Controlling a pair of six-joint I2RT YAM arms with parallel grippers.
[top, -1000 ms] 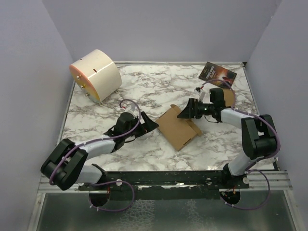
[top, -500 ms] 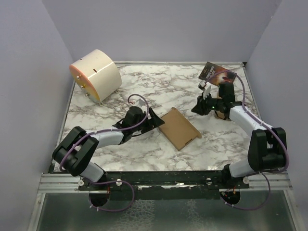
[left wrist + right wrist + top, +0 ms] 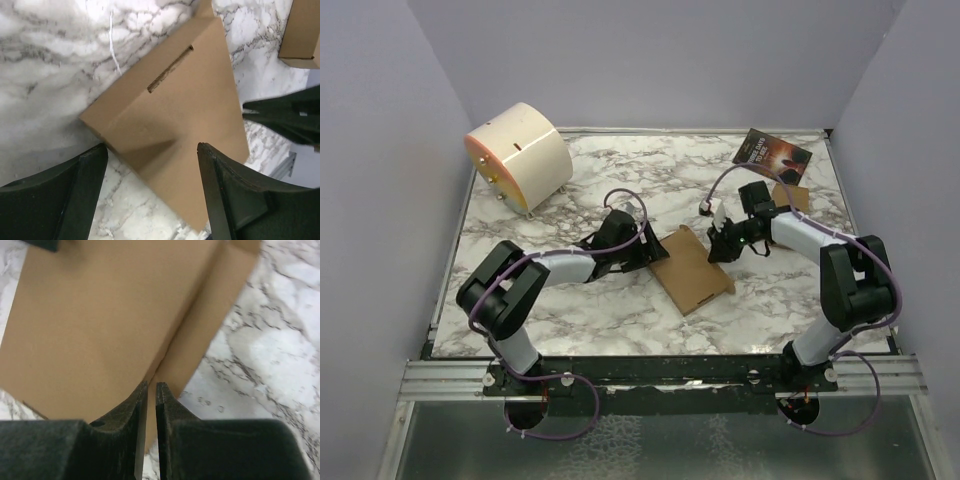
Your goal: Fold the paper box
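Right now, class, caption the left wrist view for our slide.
Open left gripper frames the paper box's edge on the marble table.

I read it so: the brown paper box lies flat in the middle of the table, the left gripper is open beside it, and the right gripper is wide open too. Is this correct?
No: the right wrist view shows the right gripper nearly shut, not wide open. The paper box does lie flat, and the left gripper is open beside it.
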